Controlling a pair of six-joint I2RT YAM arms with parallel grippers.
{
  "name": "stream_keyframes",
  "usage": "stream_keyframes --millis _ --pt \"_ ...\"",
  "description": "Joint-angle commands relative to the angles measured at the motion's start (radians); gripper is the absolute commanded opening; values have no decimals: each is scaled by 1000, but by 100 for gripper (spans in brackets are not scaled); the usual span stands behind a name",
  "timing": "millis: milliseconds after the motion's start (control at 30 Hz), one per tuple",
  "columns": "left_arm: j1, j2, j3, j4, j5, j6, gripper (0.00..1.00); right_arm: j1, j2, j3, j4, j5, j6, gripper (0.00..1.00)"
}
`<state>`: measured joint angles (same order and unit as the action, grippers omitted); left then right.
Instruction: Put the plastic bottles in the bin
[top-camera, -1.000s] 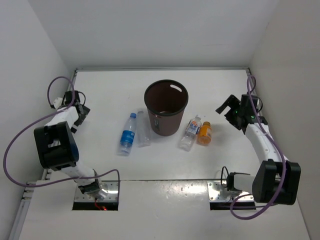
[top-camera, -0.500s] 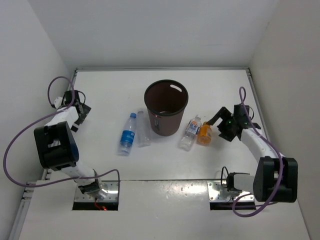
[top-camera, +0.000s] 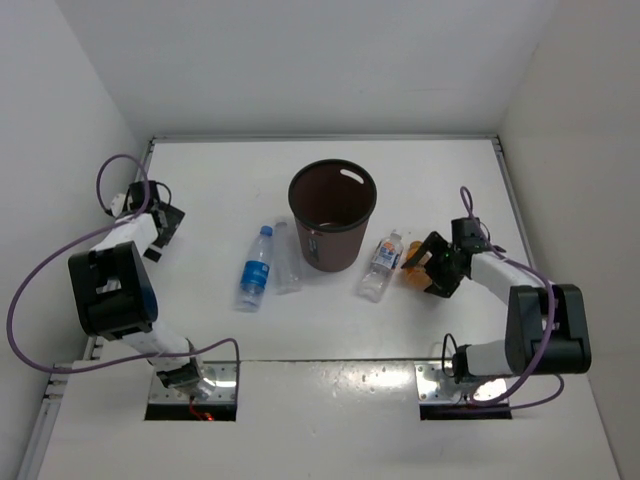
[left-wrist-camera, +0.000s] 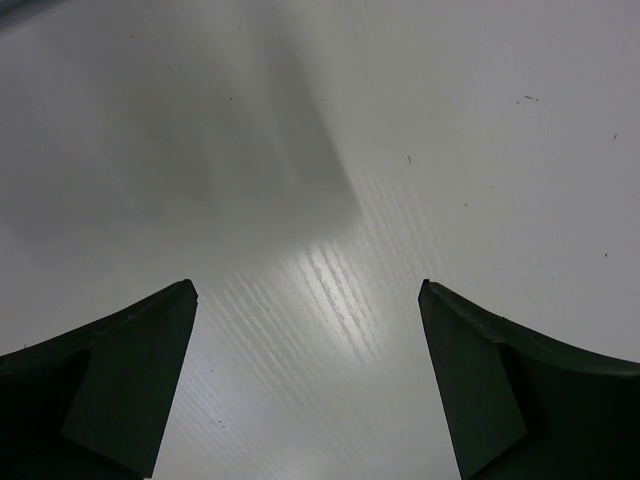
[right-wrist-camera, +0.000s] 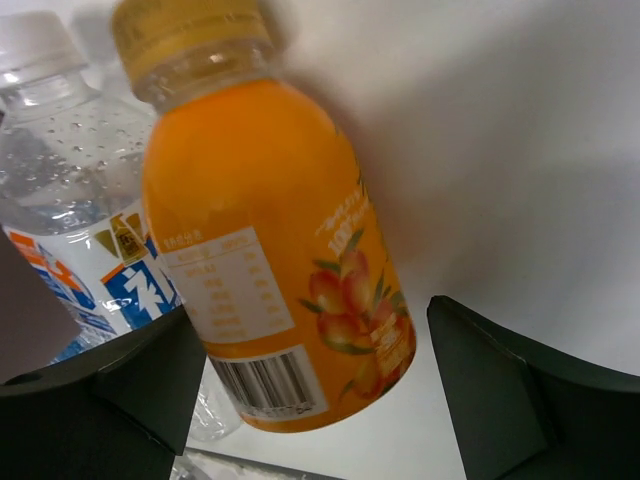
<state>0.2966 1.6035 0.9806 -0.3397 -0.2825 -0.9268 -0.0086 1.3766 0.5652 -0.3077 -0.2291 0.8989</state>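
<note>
The dark brown bin (top-camera: 333, 215) stands upright mid-table. Left of it lie the blue-capped, blue-labelled bottle (top-camera: 255, 268) and the plain clear bottle (top-camera: 287, 262). Right of it lie the white-labelled bottle (top-camera: 381, 264) and the short orange bottle (top-camera: 411, 262). My right gripper (top-camera: 424, 268) is open, its fingers on either side of the orange bottle (right-wrist-camera: 265, 250) without closing on it; the white-labelled bottle (right-wrist-camera: 70, 210) lies just beside. My left gripper (top-camera: 165, 225) is open and empty at the far left, over bare table (left-wrist-camera: 330, 200).
White walls close in the table on the left, back and right. The white-labelled bottle lies tight against the orange one on the bin side.
My right gripper has swung left and down from near the right wall to straddle the orange bottle. The left arm has barely moved.
</note>
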Motion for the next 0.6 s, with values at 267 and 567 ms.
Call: stream_keyframes --millis 267,567 --pt "13 -7 -19 33 25 -24 100 25 7 44 -45 53 49 83" --pt "13 -7 -28 42 34 -24 100 25 38 128 -120 96 -1 92"
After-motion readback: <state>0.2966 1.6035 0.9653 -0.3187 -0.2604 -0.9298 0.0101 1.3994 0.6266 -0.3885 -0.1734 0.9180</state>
